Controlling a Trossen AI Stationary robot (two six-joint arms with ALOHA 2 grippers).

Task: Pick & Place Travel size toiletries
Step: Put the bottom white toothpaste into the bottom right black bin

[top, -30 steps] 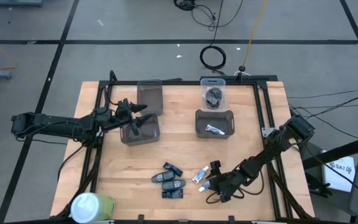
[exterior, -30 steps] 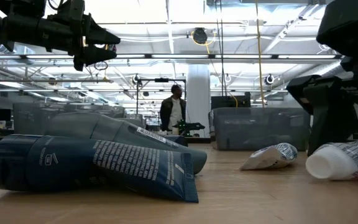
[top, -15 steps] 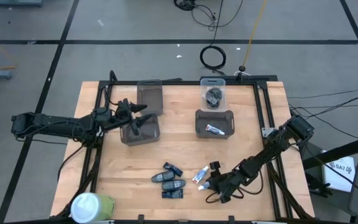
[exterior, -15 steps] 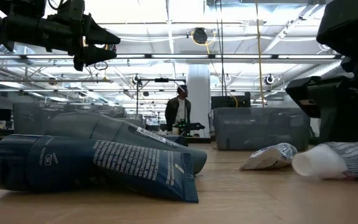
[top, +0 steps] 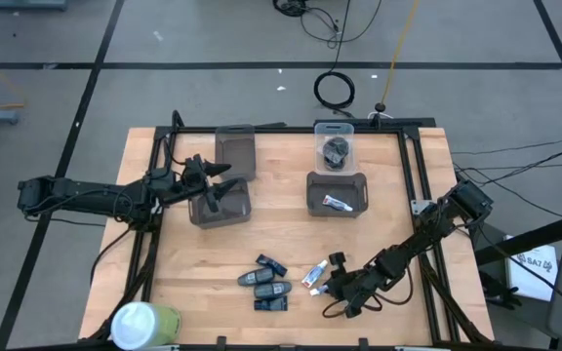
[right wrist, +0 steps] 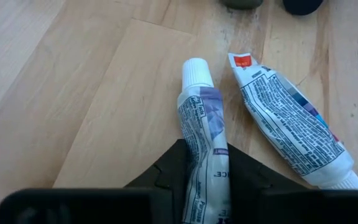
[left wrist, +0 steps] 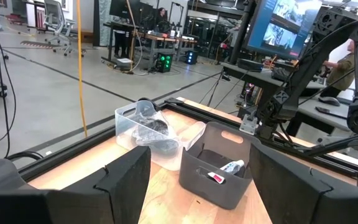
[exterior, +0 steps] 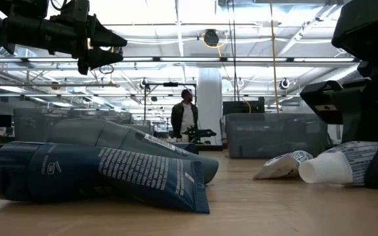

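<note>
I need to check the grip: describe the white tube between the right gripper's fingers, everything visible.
The white tube is a small squeezable toothpaste-style tube, soft plastic by its look, with a white screw cap, a purple-blue patch and fine print. It lies flat on the wooden table near the front edge, cap pointing away from the wrist. The right gripper has its dark fingers pressed against both sides of the tube's rear half. A second white tube with a red mark lies just beside it; contact between the two is unclear.

Grey floor (top: pixel 213 39) crossed by dark lines — ceiling strip lights (exterior: pixel 176 60), a person (exterior: pixel 186 118) standing behind.
</note>
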